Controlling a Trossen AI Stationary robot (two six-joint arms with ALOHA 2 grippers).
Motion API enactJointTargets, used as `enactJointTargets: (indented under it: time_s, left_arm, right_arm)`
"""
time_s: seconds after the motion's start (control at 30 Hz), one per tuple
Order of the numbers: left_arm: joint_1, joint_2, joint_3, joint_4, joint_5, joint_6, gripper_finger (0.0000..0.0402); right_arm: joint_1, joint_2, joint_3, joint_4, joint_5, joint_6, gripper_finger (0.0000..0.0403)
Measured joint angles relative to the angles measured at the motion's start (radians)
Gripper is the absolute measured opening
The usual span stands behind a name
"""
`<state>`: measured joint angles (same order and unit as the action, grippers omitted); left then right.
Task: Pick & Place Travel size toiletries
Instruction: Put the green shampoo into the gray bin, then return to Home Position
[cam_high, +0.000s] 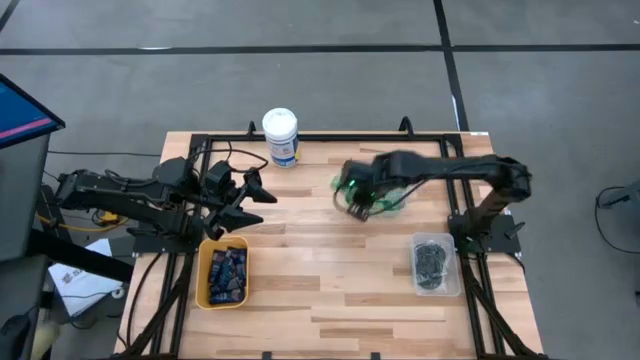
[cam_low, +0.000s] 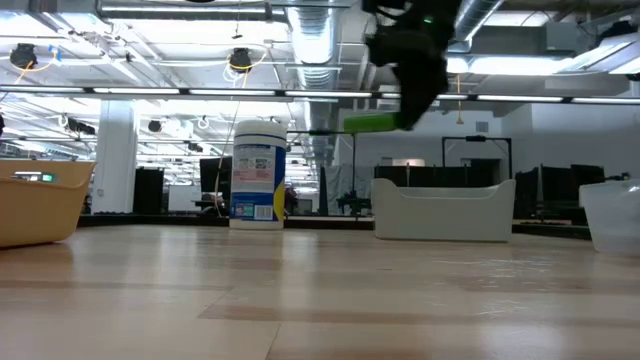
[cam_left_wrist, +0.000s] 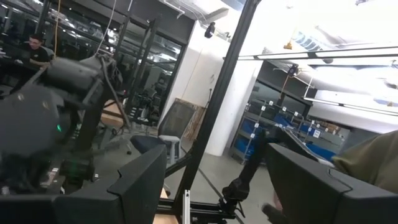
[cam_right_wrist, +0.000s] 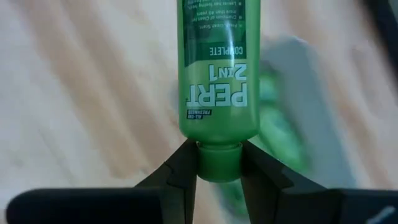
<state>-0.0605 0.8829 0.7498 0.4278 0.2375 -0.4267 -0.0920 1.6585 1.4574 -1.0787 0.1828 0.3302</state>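
Note:
My right gripper (cam_high: 355, 203) hangs high over the middle of the table, shut on a small bright green bottle (cam_right_wrist: 214, 74) labelled PERT 2in1. In the low view the bottle (cam_low: 375, 122) sticks out sideways below the gripper, far above the tabletop. Under it a blurred white tray (cam_right_wrist: 298, 81) shows more green bottles. Dark navy tubes lie in a yellow bin (cam_high: 203, 272) at the near left. Dark grey tins fill a clear tub (cam_high: 452, 285) at the near right. My left gripper (cam_high: 255, 195) waits open at the left, raised above the table. My right gripper pinches the green bottle's cap (cam_right_wrist: 219, 167) between its two fingers (cam_right_wrist: 180, 171). The fingers come from above, slanting down. The bottle's body reaches out past the fingertips, roughly level in the low view, lifted clear of the table and the tray.
A tall white canister with a blue label (cam_high: 281, 137) stands at the table's far edge, left of centre. The white tray (cam_low: 440, 212) sits under the right arm. Bare wood stretches across the table's near middle between the yellow bin and the clear tub (cam_low: 615, 215).

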Motion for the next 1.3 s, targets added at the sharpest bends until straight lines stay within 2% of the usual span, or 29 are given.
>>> enactJointTargets:
  time_s: [0.17,0.3,0.53,0.77,1.1,1.3]
  left_arm:
    - [0.0,0.0,0.0,0.001,0.0,-0.016,0.027]
    - [0.0,0.0,0.0,0.002,0.0,-0.045,0.027]
    - [0.0,0.0,0.0,0.002,0.0,-0.05,0.027]
    - [0.0,0.0,0.0,0.009,-0.001,-0.053,0.027]
    - [0.0,0.0,0.0,0.025,0.0,-0.053,0.027]
    - [0.004,0.0,0.0,0.025,0.0,-0.038,0.027]
  right_arm:
    - [-0.085,-0.14,-0.167,-0.046,0.024,-0.017,0.0083]
    - [-0.158,-0.233,-0.336,0.003,0.029,-0.016,0.0083]
    - [-0.195,-0.262,-0.502,0.086,0.022,0.015,0.0083]
    - [-0.188,-0.21,-0.53,0.151,0.024,0.014,0.0083]
    - [-0.169,-0.099,-0.524,0.153,0.025,-0.013,0.0114]
    - [-0.147,-0.115,-0.484,0.139,0.015,-0.039,0.0157]
